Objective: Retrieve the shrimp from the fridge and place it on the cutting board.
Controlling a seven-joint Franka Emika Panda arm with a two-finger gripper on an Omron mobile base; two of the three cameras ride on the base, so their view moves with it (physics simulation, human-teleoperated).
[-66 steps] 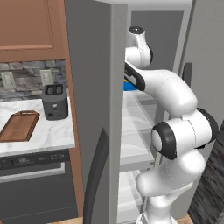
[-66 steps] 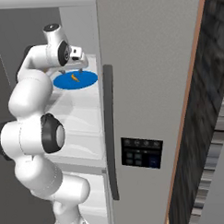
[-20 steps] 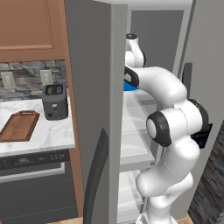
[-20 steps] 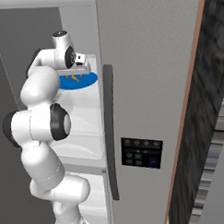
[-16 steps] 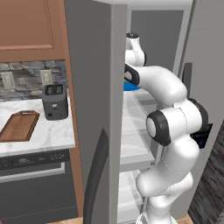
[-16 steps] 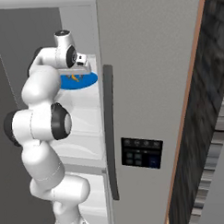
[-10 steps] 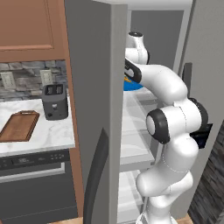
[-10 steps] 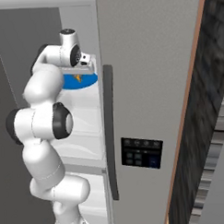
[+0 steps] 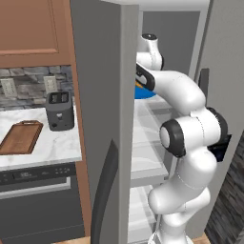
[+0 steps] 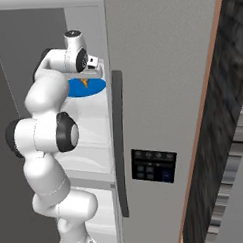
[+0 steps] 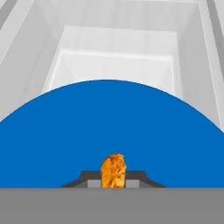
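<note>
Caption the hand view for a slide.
Gripper shut on the shrimp over the blue dish on a white fridge shelf.

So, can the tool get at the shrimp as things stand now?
Yes, it seems so: the tool is already shut on the shrimp over the blue dish, and the fridge door stands open.

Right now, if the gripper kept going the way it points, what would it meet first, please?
The gripper, shut on the shrimp, points down at the blue dish, so it would probably press into the dish first, though depth is hard to judge.
</note>
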